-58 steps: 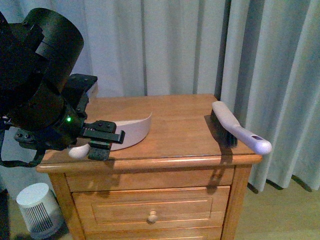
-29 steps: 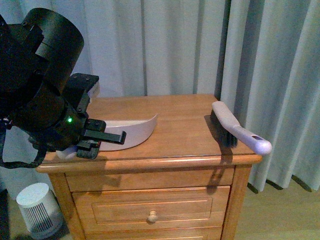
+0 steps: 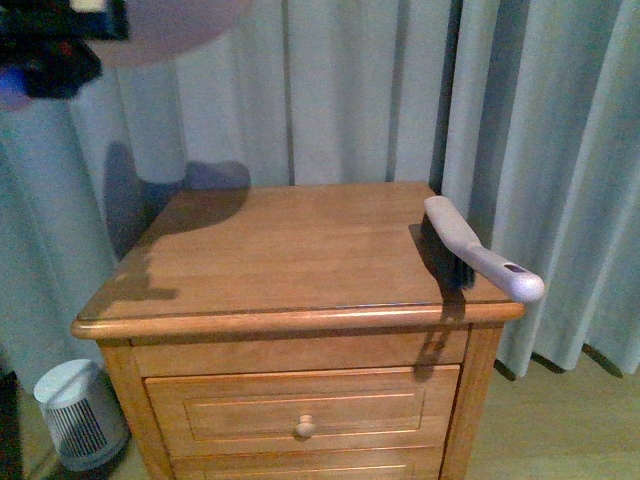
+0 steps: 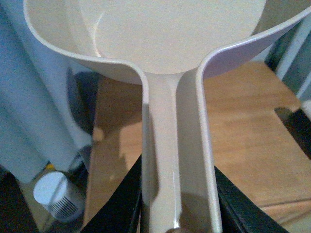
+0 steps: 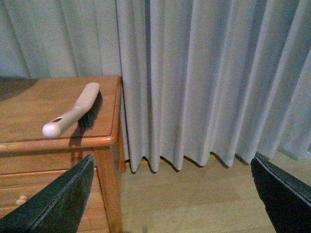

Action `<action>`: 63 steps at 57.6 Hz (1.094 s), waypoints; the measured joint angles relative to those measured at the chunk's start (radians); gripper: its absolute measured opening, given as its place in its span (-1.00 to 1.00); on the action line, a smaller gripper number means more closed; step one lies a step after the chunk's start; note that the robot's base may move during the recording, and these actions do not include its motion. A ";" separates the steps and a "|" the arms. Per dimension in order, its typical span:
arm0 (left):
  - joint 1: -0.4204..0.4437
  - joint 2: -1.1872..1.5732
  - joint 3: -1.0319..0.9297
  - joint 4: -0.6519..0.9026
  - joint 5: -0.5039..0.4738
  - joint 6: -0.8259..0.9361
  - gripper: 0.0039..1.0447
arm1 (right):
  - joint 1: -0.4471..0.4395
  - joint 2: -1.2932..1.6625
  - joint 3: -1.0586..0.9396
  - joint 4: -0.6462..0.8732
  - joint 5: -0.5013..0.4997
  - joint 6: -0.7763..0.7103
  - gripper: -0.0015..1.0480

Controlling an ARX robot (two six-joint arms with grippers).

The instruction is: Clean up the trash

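The left wrist view shows what the front view hides: the left pincer (image 4: 177, 213) is closed on the long handle of the beige-pink plastic dustpan (image 4: 170, 34), with one black finger on each side. In the front view only an edge of this dustpan appears, high in the upper left corner, above the wooden surface (image 3: 290, 250). Only the right wrist view shows the right pincer (image 5: 172, 160): its fingers stand wide apart and hold nothing. The white-handled brush with dark bristles (image 3: 478, 255) lies at the right edge of the surface, its handle end past the front corner. The crumpled white wad of trash is visible in no view, so I cannot tell where it is. Half a second ago the dustpan was low at the front left of the surface. Now it is lifted away, and the brush has not moved.
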 joint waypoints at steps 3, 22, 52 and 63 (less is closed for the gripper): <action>0.015 -0.074 -0.044 0.005 0.026 -0.005 -0.48 | 0.000 0.000 0.000 0.000 0.000 0.000 0.86; 0.143 -0.645 -0.406 -0.055 0.185 0.063 -0.48 | 0.000 0.000 0.000 0.000 0.000 0.000 0.86; 0.453 -1.083 -0.589 -0.307 0.465 0.064 -0.48 | 0.000 0.000 0.000 0.000 0.000 0.000 0.86; 0.452 -1.083 -0.589 -0.307 0.463 0.062 -0.48 | 0.151 0.161 0.072 -0.140 0.370 0.024 0.86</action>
